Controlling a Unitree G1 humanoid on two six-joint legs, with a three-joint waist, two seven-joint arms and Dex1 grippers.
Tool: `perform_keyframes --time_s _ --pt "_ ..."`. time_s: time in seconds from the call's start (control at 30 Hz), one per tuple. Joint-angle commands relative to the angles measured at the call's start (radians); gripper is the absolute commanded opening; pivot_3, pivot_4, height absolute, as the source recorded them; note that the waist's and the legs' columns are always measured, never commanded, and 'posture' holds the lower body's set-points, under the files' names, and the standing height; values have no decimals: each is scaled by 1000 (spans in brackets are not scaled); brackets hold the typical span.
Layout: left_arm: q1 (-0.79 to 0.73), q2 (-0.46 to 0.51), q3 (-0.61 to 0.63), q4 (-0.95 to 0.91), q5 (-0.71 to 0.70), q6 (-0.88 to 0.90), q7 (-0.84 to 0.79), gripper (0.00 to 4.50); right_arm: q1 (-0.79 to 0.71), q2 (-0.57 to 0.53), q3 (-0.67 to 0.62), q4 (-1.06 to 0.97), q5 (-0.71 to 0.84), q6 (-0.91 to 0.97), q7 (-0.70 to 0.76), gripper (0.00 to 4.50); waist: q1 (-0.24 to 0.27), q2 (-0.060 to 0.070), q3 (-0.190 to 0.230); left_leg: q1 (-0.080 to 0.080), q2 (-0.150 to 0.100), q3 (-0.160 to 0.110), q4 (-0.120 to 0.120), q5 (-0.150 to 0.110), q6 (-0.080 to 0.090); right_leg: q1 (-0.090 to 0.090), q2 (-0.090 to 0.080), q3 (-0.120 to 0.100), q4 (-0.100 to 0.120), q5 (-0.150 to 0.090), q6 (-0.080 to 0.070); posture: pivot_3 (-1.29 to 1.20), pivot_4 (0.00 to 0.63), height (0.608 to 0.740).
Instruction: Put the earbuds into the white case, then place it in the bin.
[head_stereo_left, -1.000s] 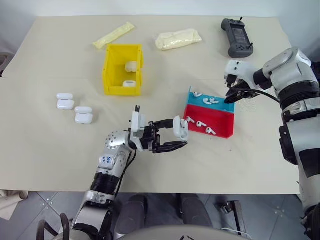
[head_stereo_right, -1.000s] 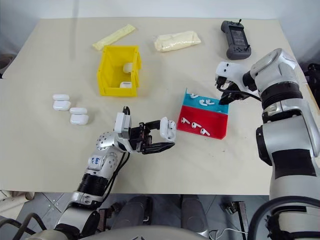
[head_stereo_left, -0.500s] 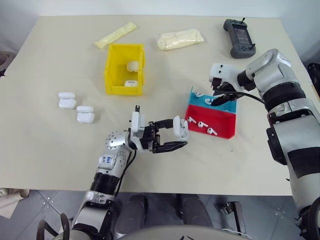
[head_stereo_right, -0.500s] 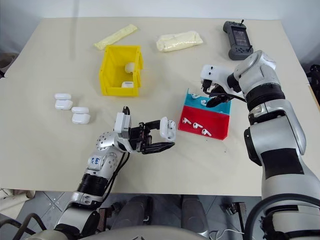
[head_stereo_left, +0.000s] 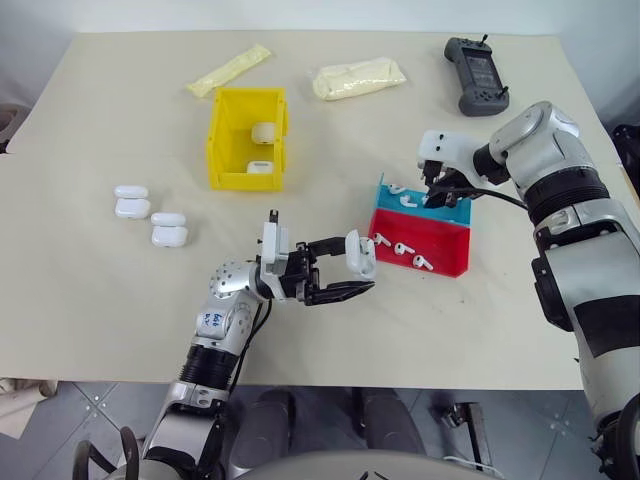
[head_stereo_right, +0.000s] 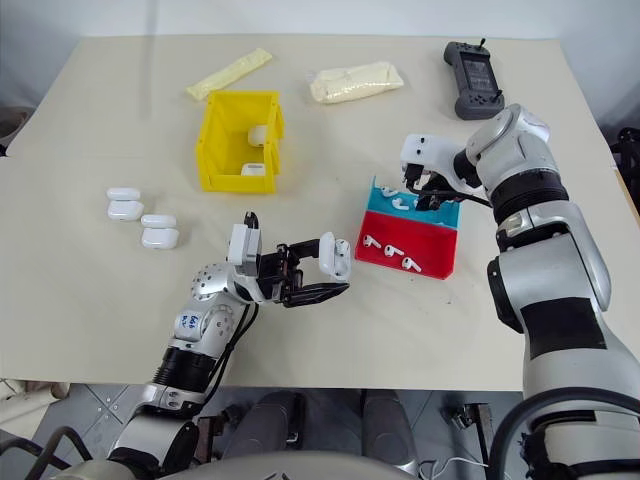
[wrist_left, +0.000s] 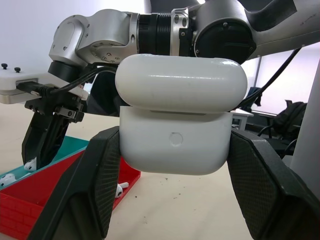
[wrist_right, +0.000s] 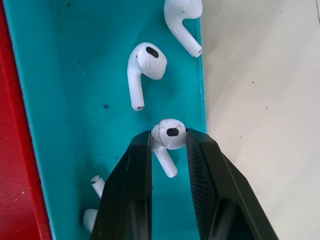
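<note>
Gripping the white case (wrist_left: 177, 130) in my left pincer (head_stereo_left: 338, 272), fingers clamped on its two sides, lid open, held just above the worktop (head_stereo_left: 90, 290) beside the red tray (head_stereo_left: 440, 252). My right pincer (wrist_right: 169, 150) is down in the blue tray (wrist_right: 65, 100) with its fingers pinched on one earbud (wrist_right: 167, 137) by the bulb, stem hanging between them; two more earbuds (wrist_right: 142, 67) lie loose just beyond it in the same tray, others sit in the red tray. The bin (head_stereo_left: 225, 140) is well apart across the worktop, already with two cases inside; two spare cases (head_stereo_left: 150, 215) lie on my left. Judgement: the earbud is tiny, light, glossy and slick, likely to pop out if squeezed off-centre, so the hold should stay on the round bulb, not the thin stem. The case is stiff and smooth too; side grip leaves the lid free, which looks right for loading.
</note>
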Motion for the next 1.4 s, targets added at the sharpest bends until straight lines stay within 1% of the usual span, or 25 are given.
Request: perform_keyframes --time_s 0.03,0.2,0.3,0.37,0.5,0.63,0.73,0.8,0.83,0.9,0.97,1.03,1.07,1.13,1.2,1.23,1.3,1.33,1.4 --pt "5 4 9 -43 -15 -5 3 2815 -2 -6 -1 -7 -3 -9 3 920 0 0 0 0 0 0 0 0 0 0 0 0 0 0 0 0 150 740" --pt "6 5 8 -46 -16 -3 5 2815 2 -8 1 -11 -2 -12 13 920 0 0 0 0 0 0 0 0 0 0 0 0 0 0 0 0 150 740" --pt "2 5 7 -43 -16 -2 5 2815 -5 -4 -30 -13 20 -10 -34 558 0 0 0 0 0 0 0 0 0 0 0 0 0 0 0 0 150 740" --pt "-1 5 7 -41 -17 1 5 2815 -13 -9 -47 -14 35 3 -46 555 0 0 0 0 0 0 0 0 0 0 0 0 0 0 0 0 150 740" --pt "-15 5 3 -37 -19 15 1 2815 -19 -67 -96 -87 81 48 6 555 1 0 0 0 0 0 0 0 0 0 0 0 0 0 0 0 150 740" --pt "-37 4 8 -23 -21 27 -1 2815 17 -146 -168 -284 154 170 73 555 7 0 0 0 -2 0 0 0 1 0 -1 0 0 0 0 0 150 740" --pt "-76 3 18 11 -24 33 -12 2815 137 -226 -343 -636 320 476 108 555 9 0 0 0 -2 -1 0 0 1 1 0 -1 -1 0 0 0 150 740" --pt "-95 3 26 28 -28 39 -16 2815 226 -231 -461 -854 429 689 86 555 14 0 0 -1 -1 -1 0 0 1 1 0 -2 -1 0 0 0 150 740" --pt "-104 2 29 35 -28 41 -19 2815 281 -215 -532 -959 484 788 58 555 17 0 0 -1 -1 -1 0 0 1 1 0 -2 0 0 0 0 150 740" --pt "-118 -4 31 47 -29 47 -23 2815 414 -148 -690 -1165 590 899 -12 555 17 0 0 -1 -1 -1 0 0 1 1 0 -1 0 0 0 0 150 740" --pt "-126 -9 31 54 -28 51 -25 2815 528 -43 -834 -1349 678 992 -91 555 22 0 0 -1 0 -2 0 0 1 2 0 -1 0 0 0 0 150 740" --pt "-130 -7 27 58 -23 54 -38 2815 587 105 -981 -1495 749 1122 -188 555 24 0 0 -1 -1 -1 0 0 1 1 0 -1 0 0 0 0 150 740" --pt "-131 -4 26 60 -22 56 -45 2815 627 165 -1024 -1564 785 1140 -224 555 25 0 0 0 -1 -1 0 0 1 1 0 0 1 0 0 0 150 740" --pt "-136 -1 22 65 -16 58 -56 2815 729 250 -1064 -1694 864 1182 -251 555 30 0 0 -1 -2 -1 0 0 1 0 0 1 3 0 0 0 150 740" --pt "-145 1 19 70 -11 66 -59 2815 795 372 -1133 -1803 956 1282 -281 555 31 0 0 -1 -2 -2 -1 0 1 0 0 0 3 0 0 0 150 740" --pt "-149 2 19 72 -10 68 -60 2815 826 410 -1149 -1844 1001 1306 -291 555 32 0 0 -1 -4 -2 -1 1 2 0 -1 0 3 0 0 0 150 740" --pt "-153 5 23 73 -15 77 -58 2815 869 453 -1168 -1895 1073 1341 -305 555 31 0 0 0 -4 -3 -1 1 2 0 -1 0 3 0 0 0 150 740" --pt "-155 7 22 72 -14 82 -56 2815 875 503 -1201 -1908 1111 1367 -329 555 30 0 0 -1 -5 -3 -1 1 3 0 -2 1 3 0 0 0 150 740" --pt "-158 13 17 71 -11 95 -59 2815 908 582 -1227 -1940 1165 1395 -372 555 29 0 0 0 -5 -3 -1 1 3 1 -2 1 3 0 0 0 150 740"
